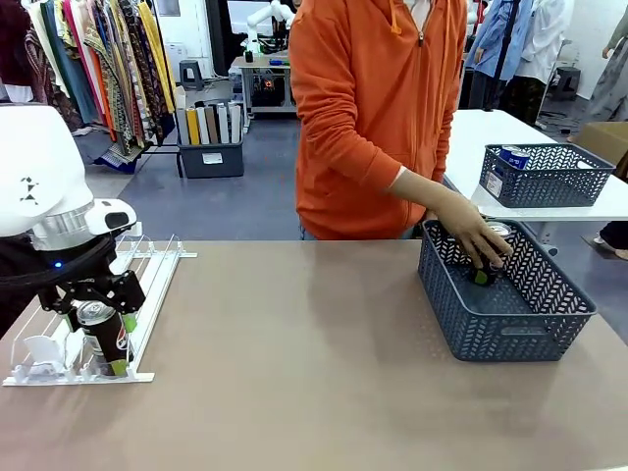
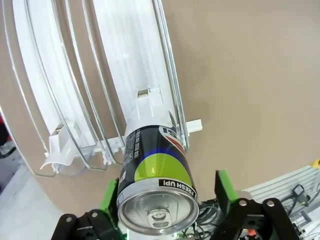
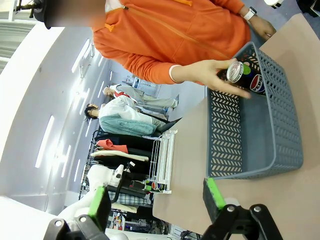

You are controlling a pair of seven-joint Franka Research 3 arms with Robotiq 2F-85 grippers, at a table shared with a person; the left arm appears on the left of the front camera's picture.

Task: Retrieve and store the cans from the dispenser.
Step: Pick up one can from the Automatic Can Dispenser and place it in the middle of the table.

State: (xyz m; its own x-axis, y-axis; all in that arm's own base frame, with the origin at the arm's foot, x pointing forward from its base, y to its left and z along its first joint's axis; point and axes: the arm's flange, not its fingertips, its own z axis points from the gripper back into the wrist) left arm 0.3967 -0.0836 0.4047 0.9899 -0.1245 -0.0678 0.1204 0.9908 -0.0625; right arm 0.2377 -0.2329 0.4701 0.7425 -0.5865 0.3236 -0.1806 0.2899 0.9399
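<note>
Front view gives you the dispenser [image 1: 147, 285] at table's left, where the left gripper [image 1: 101, 334] straddles a black Pepsi can [image 1: 106, 339], fingers spread beside it. Your left wrist view reads "FRESH UP!". A person's hand [image 1: 471, 231] holds another can [image 3: 246, 77] inside the grey basket [image 1: 505, 329]. Right gripper [image 3: 155, 200] hangs spread, empty.

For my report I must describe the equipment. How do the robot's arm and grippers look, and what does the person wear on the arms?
The left arm is glossy white with a silver ring at the wrist. The left gripper is black, with bright green pads on its fingers. The right gripper is likewise black with green pads. The person wears an orange zip top with long sleeves.
</note>
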